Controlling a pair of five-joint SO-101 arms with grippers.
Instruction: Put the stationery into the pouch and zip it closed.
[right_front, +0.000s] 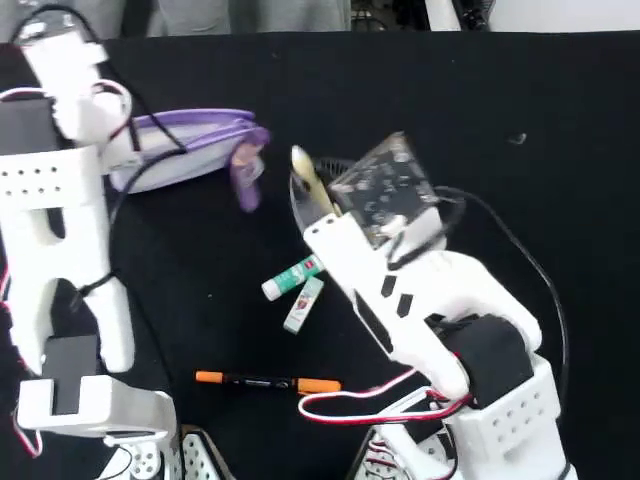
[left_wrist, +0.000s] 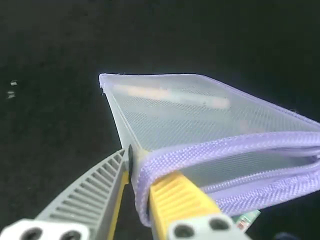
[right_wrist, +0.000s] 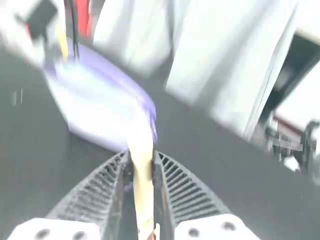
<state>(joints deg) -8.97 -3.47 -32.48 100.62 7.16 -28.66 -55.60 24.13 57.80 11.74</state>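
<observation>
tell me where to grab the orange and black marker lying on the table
Probably best to take the marker at the middle of its black barrel, coming straight down with the jaws closing across its width. It lies flat on the table with bare surface along both long sides, and the middle keeps away from the red and white cable near one end.

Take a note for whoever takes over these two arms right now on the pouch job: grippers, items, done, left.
Left gripper: shut on the pouch at its zipper edge; the mouth looks open.
Right gripper: shut on a cream pen, held up near the pouch mouth.
Done: one pen-like item shows through the mesh.
On the table: green-and-white stick, paler stick, orange marker.
Left: insert the held pen and those three, then zip.
</observation>
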